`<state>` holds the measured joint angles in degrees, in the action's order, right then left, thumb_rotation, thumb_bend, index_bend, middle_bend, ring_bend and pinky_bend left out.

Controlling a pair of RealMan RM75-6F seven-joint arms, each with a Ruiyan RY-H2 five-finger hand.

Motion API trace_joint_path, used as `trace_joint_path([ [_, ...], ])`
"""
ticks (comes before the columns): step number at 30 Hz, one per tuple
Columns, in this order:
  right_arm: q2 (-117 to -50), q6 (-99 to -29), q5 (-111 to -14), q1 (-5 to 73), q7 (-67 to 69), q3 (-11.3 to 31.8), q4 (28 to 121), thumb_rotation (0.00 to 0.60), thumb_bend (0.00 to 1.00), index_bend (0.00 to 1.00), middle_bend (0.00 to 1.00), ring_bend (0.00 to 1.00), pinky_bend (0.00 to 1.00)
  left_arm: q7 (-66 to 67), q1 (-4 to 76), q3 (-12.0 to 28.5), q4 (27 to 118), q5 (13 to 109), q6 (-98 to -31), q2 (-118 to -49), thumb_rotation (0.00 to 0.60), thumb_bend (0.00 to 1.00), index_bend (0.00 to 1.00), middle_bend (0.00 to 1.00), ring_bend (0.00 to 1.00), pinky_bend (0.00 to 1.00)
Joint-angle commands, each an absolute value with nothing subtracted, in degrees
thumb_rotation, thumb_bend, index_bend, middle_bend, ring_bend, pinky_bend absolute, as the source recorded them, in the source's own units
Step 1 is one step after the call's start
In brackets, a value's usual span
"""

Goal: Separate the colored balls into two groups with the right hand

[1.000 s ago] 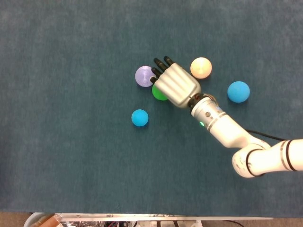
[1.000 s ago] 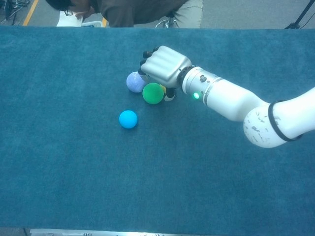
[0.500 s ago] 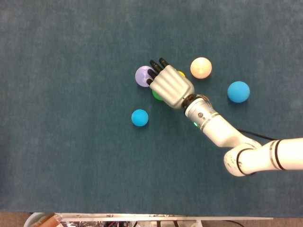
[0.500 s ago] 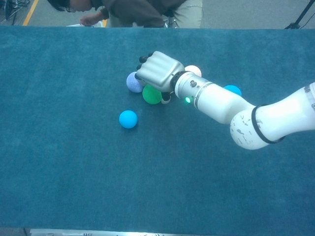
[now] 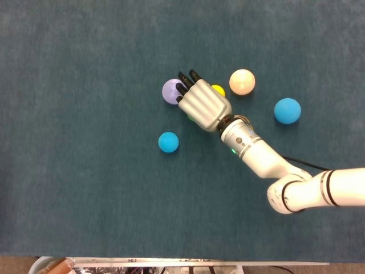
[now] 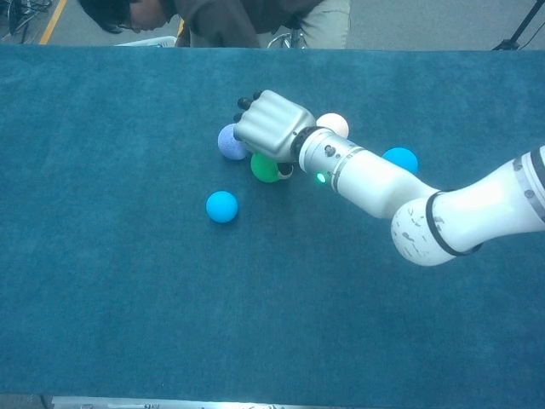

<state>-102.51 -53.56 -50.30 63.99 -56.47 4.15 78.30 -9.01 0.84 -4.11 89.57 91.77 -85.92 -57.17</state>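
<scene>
My right hand (image 5: 202,104) lies palm down over the green ball (image 6: 264,168), which shows only as a sliver in the head view. Its fingers are stretched out, and the dark fingertips (image 5: 183,83) reach the edge of the lilac ball (image 5: 170,91). A yellow ball (image 5: 218,89) peeks out just right of the hand. A pale orange ball (image 5: 242,81) and a blue ball (image 5: 287,111) lie further right. A smaller cyan ball (image 5: 168,142) sits alone to the lower left. Nothing is gripped. My left hand appears in neither view.
The table is covered by a dark teal cloth (image 5: 85,188). A person leans over the far edge (image 6: 221,17) in the chest view. My right forearm (image 5: 262,162) crosses the cloth from the lower right.
My right hand has slid a little down and left, covering more of the green ball. The yellow ball has come into sight on its right side.
</scene>
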Motion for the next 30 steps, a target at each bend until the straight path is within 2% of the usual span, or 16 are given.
trace_joint_path([
  [1,-102.52,-54.01,-51.31,63.47,-55.71,3.91,78.08,0.6,0.06,0.49,0.28,0.11,0.19,-9.07,0.87,-4.12,89.55,91.86,-85.91,-57.21,0.6,0.44,0.32,0.22,0.21,0.2],
  [17,-96.3,-57.59,-57.58,58.86,-52.31,1.97,84.85,0.6,0.06,0.5,0.29,0.12,0.19,-8.8,0.7,-4.32,89.93,92.32,-86.14,-57.03,0.6,0.44,0.32,0.22,0.21,0.2],
  [21,-95.36,-57.09,-57.49,58.43,-51.3,2.73,85.99,0.6,0.06,0.5,0.29,0.12,0.19,-8.5,0.96,-4.29,90.31,92.69,-86.01,-56.94,0.6,0.44,0.32,0.22,0.21,0.2],
  [27,-93.88,-53.93,-53.86,60.03,-53.62,3.78,88.28,0.6,0.06,0.37,0.25,0.1,0.18,-8.05,0.73,-4.37,90.86,92.65,-86.3,-56.54,0.6,0.44,0.32,0.22,0.21,0.2],
  [30,-94.12,-52.92,-51.34,60.88,-54.92,4.13,88.33,0.6,0.06,0.36,0.22,0.07,0.14,-7.92,0.51,-4.48,91.02,92.38,-86.26,-56.47,0.6,0.44,0.32,0.22,0.21,0.2],
])
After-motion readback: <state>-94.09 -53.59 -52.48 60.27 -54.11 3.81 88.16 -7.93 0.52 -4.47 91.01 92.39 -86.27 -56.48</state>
